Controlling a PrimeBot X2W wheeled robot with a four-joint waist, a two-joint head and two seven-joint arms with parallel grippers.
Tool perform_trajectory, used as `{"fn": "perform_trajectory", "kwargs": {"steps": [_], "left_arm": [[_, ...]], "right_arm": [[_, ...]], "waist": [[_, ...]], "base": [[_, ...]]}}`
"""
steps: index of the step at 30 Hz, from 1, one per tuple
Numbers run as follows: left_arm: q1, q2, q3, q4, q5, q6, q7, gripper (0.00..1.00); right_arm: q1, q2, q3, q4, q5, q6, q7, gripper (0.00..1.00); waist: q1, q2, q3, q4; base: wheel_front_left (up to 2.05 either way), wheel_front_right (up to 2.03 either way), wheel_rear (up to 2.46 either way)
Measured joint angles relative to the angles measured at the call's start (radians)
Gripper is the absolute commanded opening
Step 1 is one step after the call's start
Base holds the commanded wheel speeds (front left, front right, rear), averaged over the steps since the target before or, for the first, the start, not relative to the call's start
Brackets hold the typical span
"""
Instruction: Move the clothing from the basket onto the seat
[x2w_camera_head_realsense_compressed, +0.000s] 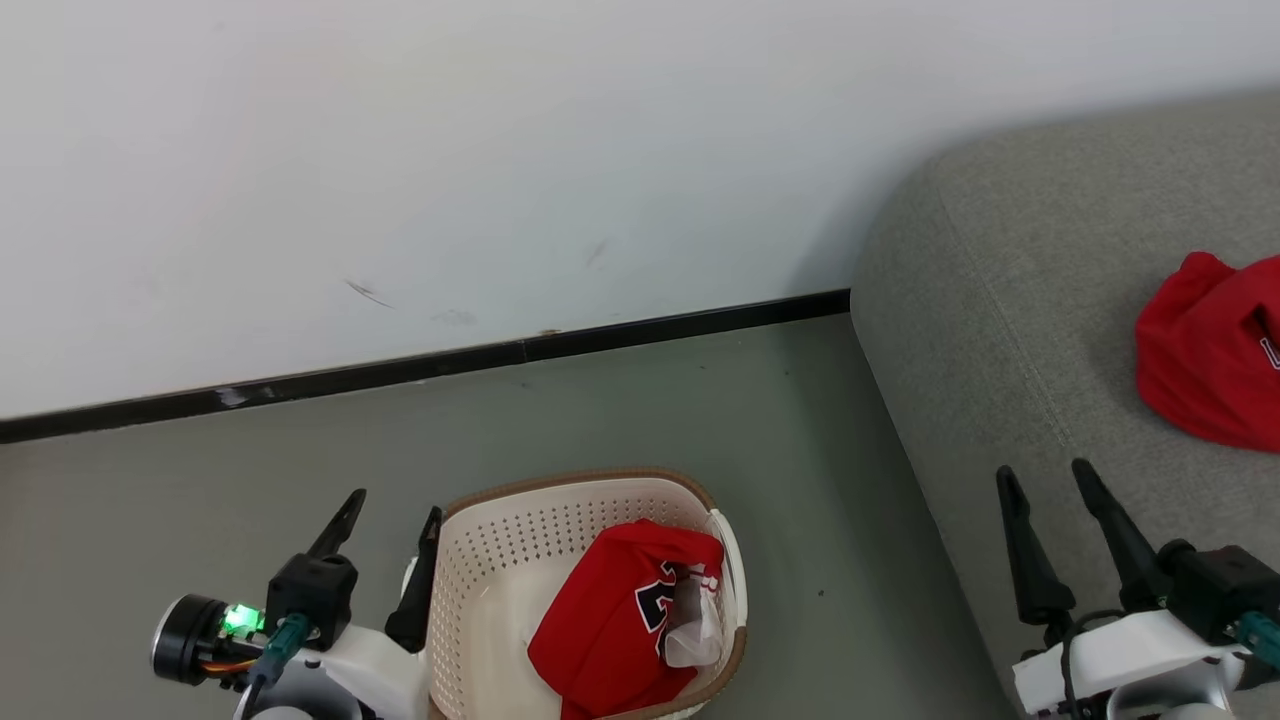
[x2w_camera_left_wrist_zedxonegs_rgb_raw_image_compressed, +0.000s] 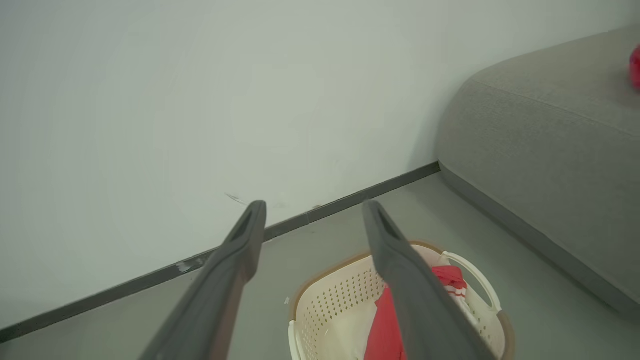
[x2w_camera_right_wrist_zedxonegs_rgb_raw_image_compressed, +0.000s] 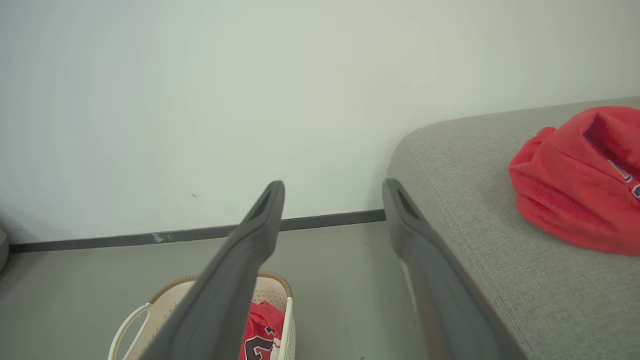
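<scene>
The cream basket (x2w_camera_head_realsense_compressed: 520, 545) stands on the floor at the bottom middle, holding a red jersey (x2w_camera_head_realsense_compressed: 610, 625) with black-and-white lettering and some white cloth (x2w_camera_head_realsense_compressed: 695, 615). My left gripper (x2w_camera_head_realsense_compressed: 392, 505) is open just left of the basket's rim, nothing between its fingers. A second red garment (x2w_camera_head_realsense_compressed: 1210, 350) lies on the grey sofa (x2w_camera_head_realsense_compressed: 1000, 330) at the right. My right gripper (x2w_camera_head_realsense_compressed: 1045, 480) is open over the sofa's front edge, empty, a short way from that garment. In the wrist views the basket (x2w_camera_left_wrist_zedxonegs_rgb_raw_image_compressed: 330, 300) (x2w_camera_right_wrist_zedxonegs_rgb_raw_image_compressed: 165, 300), sofa (x2w_camera_left_wrist_zedxonegs_rgb_raw_image_compressed: 545, 150) and red garment (x2w_camera_right_wrist_zedxonegs_rgb_raw_image_compressed: 575, 185) show beyond the spread fingers.
A white wall (x2w_camera_head_realsense_compressed: 500, 150) with a black baseboard (x2w_camera_head_realsense_compressed: 450, 360) runs behind. Grey floor (x2w_camera_head_realsense_compressed: 780, 430) lies between the basket and the sofa's rounded corner.
</scene>
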Motion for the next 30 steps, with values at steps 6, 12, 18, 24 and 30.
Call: {"fn": "perform_trajectory", "kwargs": {"steps": [6, 12, 18, 24, 30], "left_arm": [[-0.056, -0.017, -0.046, 0.033, 0.020, -0.034, 0.018, 1.00], [-0.118, -0.033, -0.067, 0.057, 0.031, -0.044, 0.026, 1.00], [-0.166, -0.033, -0.076, 0.072, 0.060, -0.052, 0.026, 1.00], [-0.218, -0.026, -0.087, 0.084, 0.079, -0.064, 0.035, 1.00], [-0.272, -0.019, -0.088, 0.089, 0.092, -0.064, 0.043, 1.00]], "right_arm": [[-0.002, 0.000, -0.038, -0.025, 0.000, 0.000, 0.000, 1.00], [0.000, 0.001, -0.064, -0.049, 0.003, 0.000, 0.000, 1.00], [-0.001, 0.002, -0.070, -0.077, 0.009, 0.000, 0.000, 1.00], [-0.016, 0.002, -0.062, -0.105, 0.028, 0.000, 0.000, 1.00], [-0.070, 0.002, -0.042, -0.128, 0.038, 0.000, 0.000, 1.00]], "waist": [[-0.0001, 0.0000, 0.043, -0.011], [0.0000, 0.0000, 0.093, -0.025], [0.0000, 0.0000, 0.151, -0.042], [0.0000, 0.0000, 0.216, -0.060], [0.0000, 0.0000, 0.288, -0.082]], "base": [[0.00, 0.00, 0.00], [0.00, 0.00, 0.00], [0.00, 0.00, 0.00], [0.00, 0.00, 0.00], [0.00, 0.00, 0.00]]}}
